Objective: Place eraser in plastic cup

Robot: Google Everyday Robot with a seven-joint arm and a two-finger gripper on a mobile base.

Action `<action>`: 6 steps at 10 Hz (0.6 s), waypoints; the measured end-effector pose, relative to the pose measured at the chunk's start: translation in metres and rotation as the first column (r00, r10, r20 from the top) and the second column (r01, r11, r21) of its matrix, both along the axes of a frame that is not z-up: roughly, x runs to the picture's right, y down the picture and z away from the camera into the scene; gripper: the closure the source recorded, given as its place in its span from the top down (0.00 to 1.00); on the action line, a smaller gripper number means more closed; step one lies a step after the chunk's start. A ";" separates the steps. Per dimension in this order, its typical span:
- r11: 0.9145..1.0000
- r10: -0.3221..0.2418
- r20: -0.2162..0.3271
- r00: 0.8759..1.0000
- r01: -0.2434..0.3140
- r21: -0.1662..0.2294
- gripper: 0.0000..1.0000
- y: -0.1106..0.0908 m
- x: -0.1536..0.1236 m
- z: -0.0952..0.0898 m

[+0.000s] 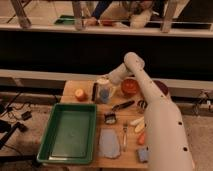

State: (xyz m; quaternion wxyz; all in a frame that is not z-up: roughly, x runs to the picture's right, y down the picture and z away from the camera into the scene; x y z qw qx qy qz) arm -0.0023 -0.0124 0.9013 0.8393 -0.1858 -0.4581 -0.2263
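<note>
Sitting at the left on the wooden table (67, 90), a green tray (70, 131) fills the near-left part. Just beyond its far right corner lies an orange fruit (80, 94). Right of the fruit stands the plastic cup (104, 93), upright, with a dark upright strip touching its left side that may be the eraser (95, 92); which it is cannot be told for sure. The claw (103, 81) hangs right over the cup at the end of the white arm (150, 100), and whether it is clenched or released cannot be told. Right of the cup sits the red-orange bowl (129, 86). Nearer, a black-handled tool (123, 105) lies slanted, a small dark brush (110, 118) below it, and a grey-blue flat piece (108, 144) at the near edge.
</note>
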 end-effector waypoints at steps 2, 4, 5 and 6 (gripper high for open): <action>1.000 0.000 0.000 1.000 0.000 0.000 0.80 0.000 0.000 0.000; 1.000 0.000 0.000 1.000 0.000 0.000 0.80 0.000 0.000 0.000; 1.000 0.000 0.000 1.000 0.000 0.000 0.80 0.000 0.000 0.000; 1.000 0.000 0.000 1.000 0.000 0.002 0.80 -0.001 0.000 -0.001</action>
